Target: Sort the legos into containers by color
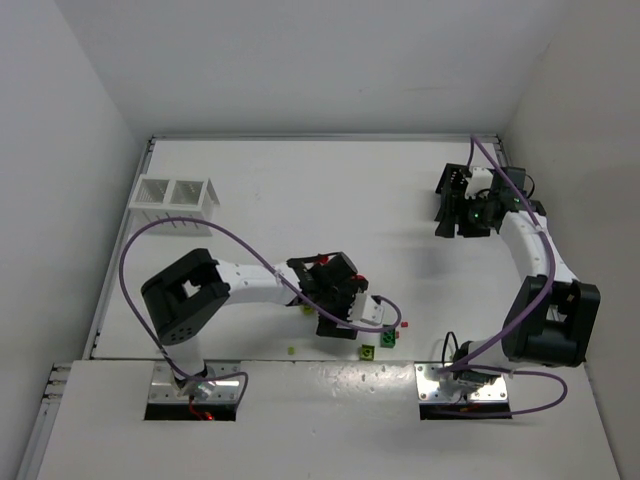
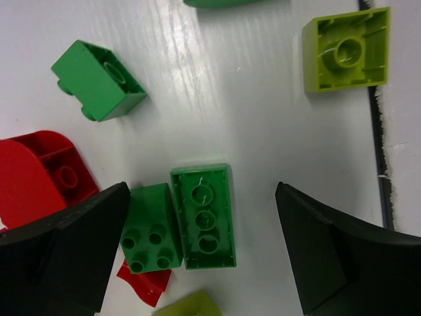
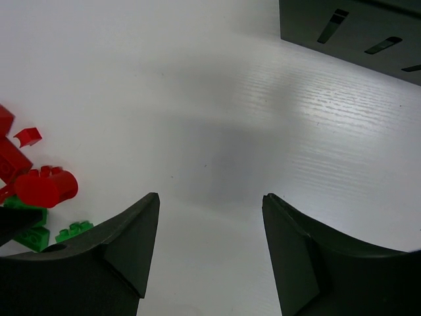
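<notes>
My left gripper [image 1: 338,305] hangs open low over the lego pile near the table's front. In the left wrist view the gripper [image 2: 202,191] straddles an upside-down long green brick [image 2: 202,216] and a studded green brick [image 2: 151,237] that touches the left finger [image 2: 66,257]. Another green brick [image 2: 99,80], a yellow-green brick [image 2: 346,49] and a red curved piece [image 2: 39,178] lie around. My right gripper [image 1: 470,215] is open and empty beside the black bin [image 1: 455,190]; in the right wrist view it [image 3: 210,197] is over bare table.
The white slatted bin [image 1: 175,195] stands at the far left. A corner of the black bin [image 3: 355,29] shows in the right wrist view, with red legos [image 3: 39,187] and green legos [image 3: 33,234] at its left edge. A dark seam [image 2: 375,131] runs by the pile.
</notes>
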Robot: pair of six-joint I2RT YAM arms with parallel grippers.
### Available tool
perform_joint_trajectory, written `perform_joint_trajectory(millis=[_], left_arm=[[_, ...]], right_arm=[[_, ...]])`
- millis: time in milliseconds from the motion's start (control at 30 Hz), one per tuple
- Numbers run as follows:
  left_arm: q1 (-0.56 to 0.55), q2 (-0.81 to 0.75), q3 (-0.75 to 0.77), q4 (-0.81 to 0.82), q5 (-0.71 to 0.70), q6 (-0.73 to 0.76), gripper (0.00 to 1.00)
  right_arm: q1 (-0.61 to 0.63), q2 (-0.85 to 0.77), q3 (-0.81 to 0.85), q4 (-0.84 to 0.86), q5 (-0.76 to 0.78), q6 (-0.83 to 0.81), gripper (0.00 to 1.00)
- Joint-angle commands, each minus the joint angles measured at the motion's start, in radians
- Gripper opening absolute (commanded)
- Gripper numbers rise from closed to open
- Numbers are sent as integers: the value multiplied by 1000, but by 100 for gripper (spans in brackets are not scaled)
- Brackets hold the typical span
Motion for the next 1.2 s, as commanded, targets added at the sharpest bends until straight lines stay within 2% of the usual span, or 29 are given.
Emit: perform_joint_trajectory(millis=[0,367,500,700,967,1033,1067,1167], left_arm=[[32,14,22,12,-23,20,100],[71,32,11,12,-69,40,100],[71,32,11,2,-54,49,95],[-11,32,2,2,-89,40,93],[-64,70,2,-18,-138,29,95],[-64,81,2,-18,-138,29,88],[-64,81,2,-18,-138,29,80],[-64,92,13,-44,-129,29,69]], right_arm=[[3,8,29,6,-15,-3,64],[3,17,11,24,-15,-3,64],[3,17,2,24,-15,-3,64],[3,17,2,24,-15,-3,64],[3,17,2,24,-15,-3,64],[3,17,-7,24,-15,-3,64],[3,17,-7,24,-15,-3,64],[3,17,-7,24,-15,-3,64]])
